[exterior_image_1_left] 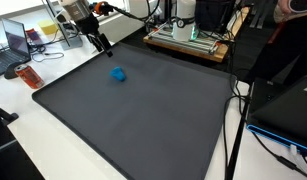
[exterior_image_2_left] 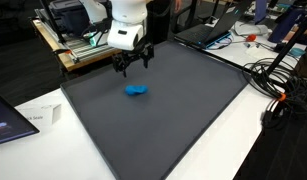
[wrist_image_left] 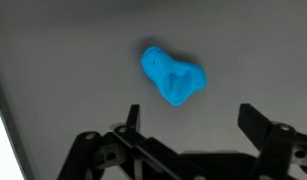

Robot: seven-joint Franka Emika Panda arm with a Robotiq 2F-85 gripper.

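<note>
A small blue lumpy object (exterior_image_1_left: 118, 74) (exterior_image_2_left: 136, 91) lies on the dark grey mat (exterior_image_1_left: 143, 115) (exterior_image_2_left: 163, 120). My gripper (exterior_image_1_left: 99, 44) (exterior_image_2_left: 132, 62) hangs above the mat near its far edge, a little away from the blue object, and touches nothing. In the wrist view the blue object (wrist_image_left: 172, 77) lies just beyond the fingertips, slightly left of the gap's middle. My gripper (wrist_image_left: 189, 115) stands open, with only bare mat between its black fingers (wrist_image_left: 130, 118).
A wooden board with electronics (exterior_image_1_left: 188, 40) (exterior_image_2_left: 78, 45) sits beyond the mat's far edge. Laptops (exterior_image_1_left: 15, 45) (exterior_image_2_left: 208, 30) and small items lie on the white table (exterior_image_1_left: 53, 135). Black cables (exterior_image_2_left: 278, 85) (exterior_image_1_left: 238, 120) run beside the mat.
</note>
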